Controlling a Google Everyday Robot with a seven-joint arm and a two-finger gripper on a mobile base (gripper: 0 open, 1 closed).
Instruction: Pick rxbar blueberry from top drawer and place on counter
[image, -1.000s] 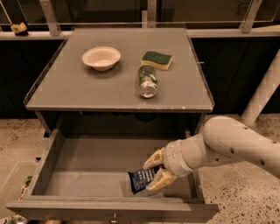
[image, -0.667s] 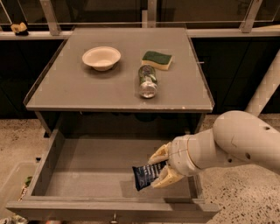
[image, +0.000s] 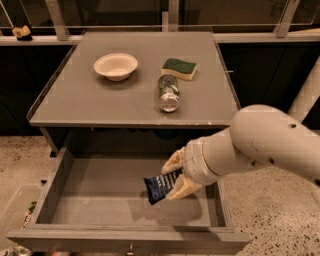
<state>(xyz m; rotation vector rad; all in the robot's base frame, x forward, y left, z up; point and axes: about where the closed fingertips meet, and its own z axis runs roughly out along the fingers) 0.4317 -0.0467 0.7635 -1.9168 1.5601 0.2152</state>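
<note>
The rxbar blueberry is a dark navy wrapper with white lettering, held between my gripper's pale fingers. My gripper is shut on it and holds it above the right half of the open top drawer, clear of the grey bottom. The bar sticks out to the left of the fingers, tilted. My white arm comes in from the right. The counter lies just above and behind the drawer.
On the counter stand a pale bowl, a green-and-yellow sponge and a can lying on its side. A white post rises at the right. A clear bin sits on the floor at the left.
My gripper has lifted the bar off the drawer bottom and moved it up and slightly left. The arm has risen with it.
</note>
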